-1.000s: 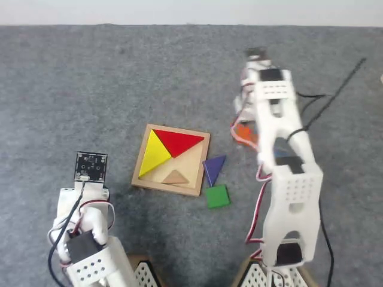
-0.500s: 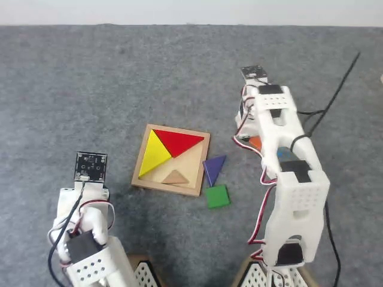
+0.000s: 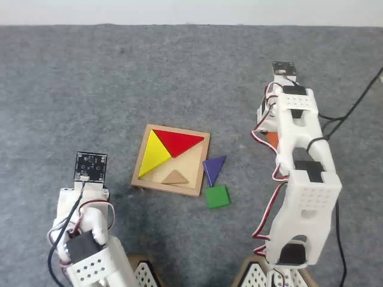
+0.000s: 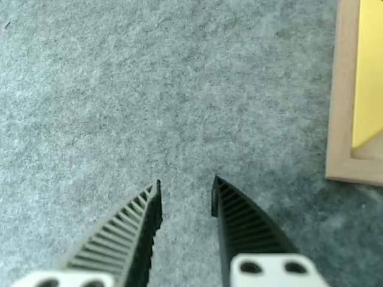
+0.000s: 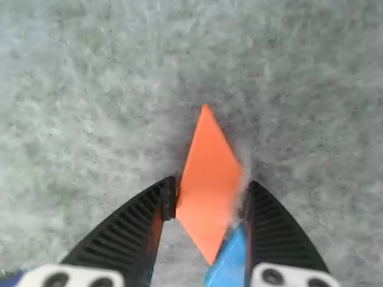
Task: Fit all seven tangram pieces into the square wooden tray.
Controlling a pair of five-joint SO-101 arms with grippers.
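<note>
Grasping step: right end effector (image 5: pixel 209 184) is about to clamp the orange parallelogram (image 5: pixel 206 149) at the high view's right, well apart from the central square wooden tray (image 3: pixel 188 164). The next move likely means carrying and turning it into the tray's bare part. Left end effector (image 4: pixel 186 182) is hanging open above the desk (image 3: pixel 90 89).

Bright even light, faint shadow around orange piece (image 5: pixel 207 173)

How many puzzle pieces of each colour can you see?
Yellow wooden triangle: 1
Red wooden triangle: 1
Tan wooden triangle: 1
Purple wooden triangle: 1
Green wooden square: 1
Orange wooden parallelogram: 1
Blue wooden piece, partly hidden: 1
Total: 7
</note>
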